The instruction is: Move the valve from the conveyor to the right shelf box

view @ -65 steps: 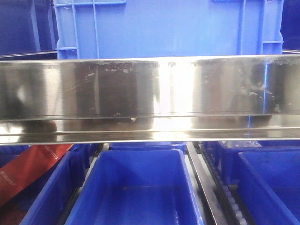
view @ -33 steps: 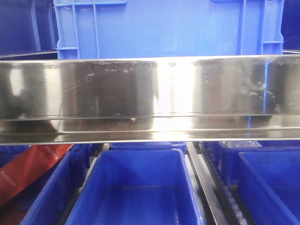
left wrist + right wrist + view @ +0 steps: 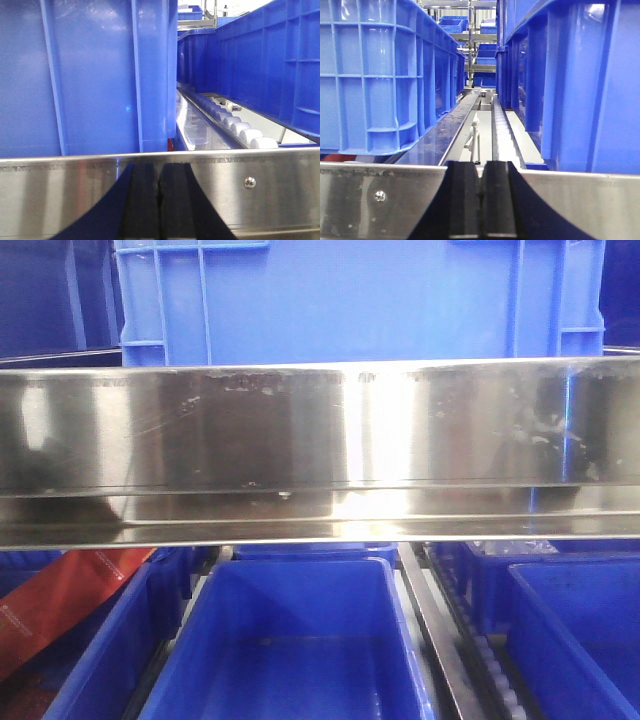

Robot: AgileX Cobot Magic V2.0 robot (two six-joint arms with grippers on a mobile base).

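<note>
The valve is out of view in every frame. My left gripper (image 3: 159,172) is shut with its black pads pressed together and nothing between them, held in front of a steel shelf rail (image 3: 250,200). My right gripper (image 3: 480,172) is likewise shut and empty, before a steel rail (image 3: 380,205). Blue shelf boxes stand ahead: a large crate (image 3: 360,300) on the upper level and an open bin (image 3: 290,640) below. A further blue bin (image 3: 580,630) sits at the lower right.
A wide polished steel shelf beam (image 3: 320,450) crosses the front view. White rollers (image 3: 240,130) run between blue crates (image 3: 90,75) in the left wrist view. Tall blue crates (image 3: 380,75) flank a roller lane (image 3: 502,135) in the right wrist view. A red strip (image 3: 60,605) lies at lower left.
</note>
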